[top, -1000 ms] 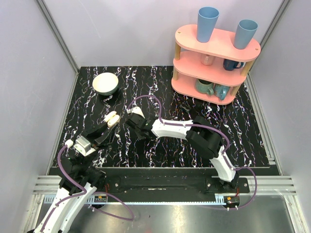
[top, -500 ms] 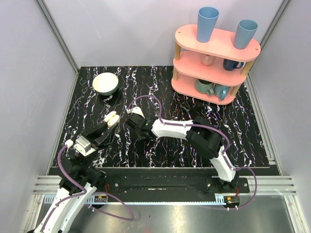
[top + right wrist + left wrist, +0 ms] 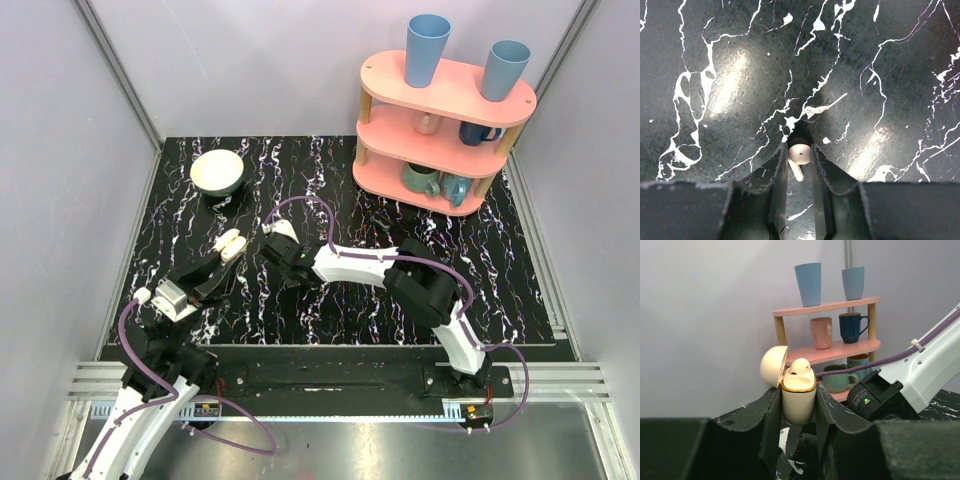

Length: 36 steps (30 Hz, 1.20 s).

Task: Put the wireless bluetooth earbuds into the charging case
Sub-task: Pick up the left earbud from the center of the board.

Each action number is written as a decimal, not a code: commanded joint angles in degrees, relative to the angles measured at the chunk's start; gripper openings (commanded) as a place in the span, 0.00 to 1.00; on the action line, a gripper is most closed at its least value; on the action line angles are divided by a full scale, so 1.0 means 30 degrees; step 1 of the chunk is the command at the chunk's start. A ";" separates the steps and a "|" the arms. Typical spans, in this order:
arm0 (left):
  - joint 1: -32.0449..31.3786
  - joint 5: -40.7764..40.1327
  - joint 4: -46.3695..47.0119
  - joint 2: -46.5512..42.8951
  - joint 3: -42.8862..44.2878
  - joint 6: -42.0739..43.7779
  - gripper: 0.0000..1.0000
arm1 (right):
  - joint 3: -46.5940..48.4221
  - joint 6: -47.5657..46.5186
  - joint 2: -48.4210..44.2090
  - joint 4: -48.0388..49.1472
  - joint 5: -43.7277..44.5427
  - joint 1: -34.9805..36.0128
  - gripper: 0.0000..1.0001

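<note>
- Left of centre on the table [image 3: 480, 290], the right pincer [image 3: 799, 148] is straddling a loose earbud [image 3: 799, 156], jaws narrowly parted either side (contact I cannot tell).
- Its stem is pointing back toward the wrist.
- Toward the left edge, the left pincer [image 3: 798, 412] is clamping the charging case [image 3: 799, 402] upright and open, a seated earbud [image 3: 800, 366] poking out.

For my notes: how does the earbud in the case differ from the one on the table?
The seated earbud sits in the charging case; the loose earbud lies on the table. The left gripper holds the seated one's case; the right gripper straddles the loose one. Both are pale.
</note>
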 commanded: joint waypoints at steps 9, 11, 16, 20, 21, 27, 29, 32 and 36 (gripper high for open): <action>0.0093 0.0323 0.0905 -0.2076 0.0161 -0.0111 0.00 | -0.1076 0.1367 -0.2332 0.0295 0.0396 -0.0196 0.16; 0.0151 0.0265 0.0934 -0.2047 0.0132 -0.0140 0.00 | -0.1281 0.1688 -0.2686 0.0444 0.0600 -0.0196 0.15; 0.0122 0.0323 0.0993 -0.1959 0.0132 -0.0170 0.00 | -0.2100 0.2831 -0.4091 0.1350 0.1128 -0.0196 0.15; 0.0122 0.0352 0.1051 -0.1871 0.0132 -0.0170 0.00 | -0.3505 0.4525 -0.5847 0.2986 0.1801 -0.0196 0.15; 0.0122 0.0381 0.1022 -0.1842 0.0132 -0.0170 0.00 | -0.3944 0.4794 -0.6779 0.3544 0.2064 -0.0167 0.14; 0.0151 0.0440 0.1314 -0.1578 0.0102 -0.0286 0.00 | -0.7168 0.6320 -1.0476 0.6887 0.3616 -0.0021 0.14; 0.0122 0.0499 0.1373 -0.1432 0.0073 -0.0345 0.00 | -0.7813 0.6408 -1.1644 0.7471 0.4521 0.0184 0.14; 0.0122 0.0469 0.1607 -0.1256 -0.0015 -0.0433 0.00 | -0.8751 0.6290 -1.3172 0.9025 0.5462 0.0535 0.14; 0.0122 0.0616 0.2191 -0.0788 -0.0161 -0.0955 0.00 | -1.0009 0.5561 -1.4901 1.1308 0.6459 0.0887 0.13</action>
